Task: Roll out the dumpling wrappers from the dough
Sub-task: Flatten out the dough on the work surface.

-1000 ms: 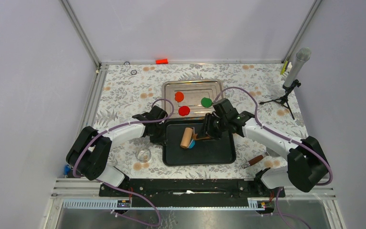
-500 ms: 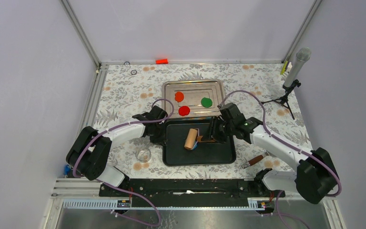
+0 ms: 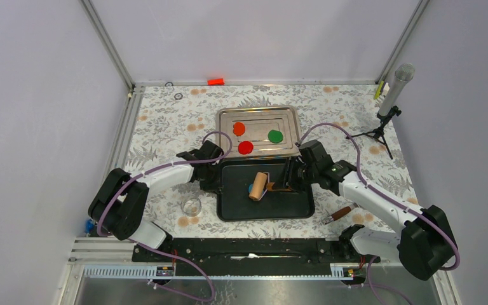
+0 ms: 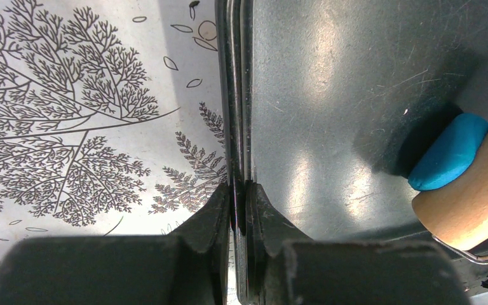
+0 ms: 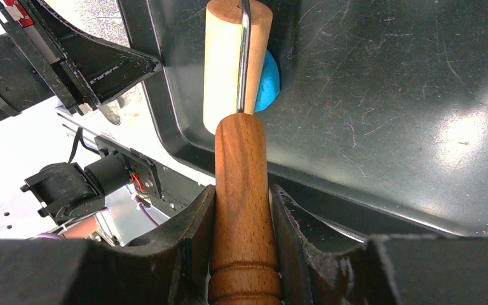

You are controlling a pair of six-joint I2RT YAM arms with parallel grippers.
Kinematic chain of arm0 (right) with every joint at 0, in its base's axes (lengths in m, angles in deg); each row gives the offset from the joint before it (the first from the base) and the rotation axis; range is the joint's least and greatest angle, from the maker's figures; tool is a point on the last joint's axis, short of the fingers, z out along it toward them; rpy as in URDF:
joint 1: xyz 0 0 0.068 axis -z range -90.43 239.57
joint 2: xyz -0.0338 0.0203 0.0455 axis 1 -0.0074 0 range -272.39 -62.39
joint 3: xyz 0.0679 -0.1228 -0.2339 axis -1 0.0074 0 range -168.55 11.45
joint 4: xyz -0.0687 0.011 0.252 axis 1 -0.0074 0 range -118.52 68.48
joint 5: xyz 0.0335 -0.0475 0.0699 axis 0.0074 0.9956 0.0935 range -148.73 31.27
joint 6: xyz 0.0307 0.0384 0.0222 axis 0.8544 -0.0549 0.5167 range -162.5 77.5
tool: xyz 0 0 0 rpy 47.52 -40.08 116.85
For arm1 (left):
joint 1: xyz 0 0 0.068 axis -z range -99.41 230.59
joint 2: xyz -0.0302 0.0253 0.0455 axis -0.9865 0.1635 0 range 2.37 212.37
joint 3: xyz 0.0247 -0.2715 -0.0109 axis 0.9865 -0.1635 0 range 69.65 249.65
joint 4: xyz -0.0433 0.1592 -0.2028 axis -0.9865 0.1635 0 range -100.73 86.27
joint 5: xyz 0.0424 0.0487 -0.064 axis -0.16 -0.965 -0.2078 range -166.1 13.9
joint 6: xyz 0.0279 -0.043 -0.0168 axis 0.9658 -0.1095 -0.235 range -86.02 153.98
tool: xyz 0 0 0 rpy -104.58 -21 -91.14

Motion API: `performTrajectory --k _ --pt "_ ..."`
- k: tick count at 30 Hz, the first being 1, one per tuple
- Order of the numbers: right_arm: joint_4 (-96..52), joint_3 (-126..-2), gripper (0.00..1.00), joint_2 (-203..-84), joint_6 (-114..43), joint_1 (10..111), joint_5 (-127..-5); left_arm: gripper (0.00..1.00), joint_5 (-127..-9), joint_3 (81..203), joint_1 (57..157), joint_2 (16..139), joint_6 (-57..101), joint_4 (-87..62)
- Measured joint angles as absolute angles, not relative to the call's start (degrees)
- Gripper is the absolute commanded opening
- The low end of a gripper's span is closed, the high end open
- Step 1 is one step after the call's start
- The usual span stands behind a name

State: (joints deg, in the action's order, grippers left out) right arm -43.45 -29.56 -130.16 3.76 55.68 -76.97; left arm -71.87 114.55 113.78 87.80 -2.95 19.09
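The left gripper (image 4: 238, 190) was pinched nearly shut on the rim of the black tray (image 4: 356, 95). Its fingers (image 4: 211, 210) sat one on each side of the tray's edge, and their bases were cut off at the bottom of the left wrist view. The right gripper (image 5: 241, 190) was clamped on the wooden handle (image 5: 241, 159) of the rolling pin (image 5: 222, 70). The handle's near end ran out of frame between the fingers.

Most of the dough (image 5: 267, 79) was hidden under the pin's barrel. From the right wrist I saw only a blue edge, straight ahead of that gripper and past the handle's tip. From the left wrist the same blue lump showed ahead and to the right of the left gripper, with its far side covered by the barrel. I could not tell its full shape or thickness.

The dumpling wrappers (image 3: 246, 147), one red, one orange and one green, lay apart on the metal tray (image 3: 257, 111) beyond both grippers. They appeared only in the top view.

A red label (image 5: 14, 11) on the left arm carried marks too small to read.
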Motion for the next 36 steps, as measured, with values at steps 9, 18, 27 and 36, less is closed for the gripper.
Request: performTrajectory --k 9,18,27,36 --pt "-44.3 -29.0 0.00 -129.0 3.7 55.8 -76.6 0.00 -71.9 114.6 113.8 87.8 -2.9 19.1" --pt "-45.5 -28.6 0.00 -128.1 3.3 56.2 -76.3 0.00 -71.9 114.6 113.8 87.8 -2.9 19.1" --pt "-46.8 -32.8 0.00 -133.3 2.0 56.4 -77.7 0.00 -72.3 114.6 113.8 87.8 -2.9 19.7" --pt "-47.3 -38.0 0.00 -139.8 0.8 56.4 -80.8 0.00 -73.4 114.6 113.6 87.2 -2.8 21.3"
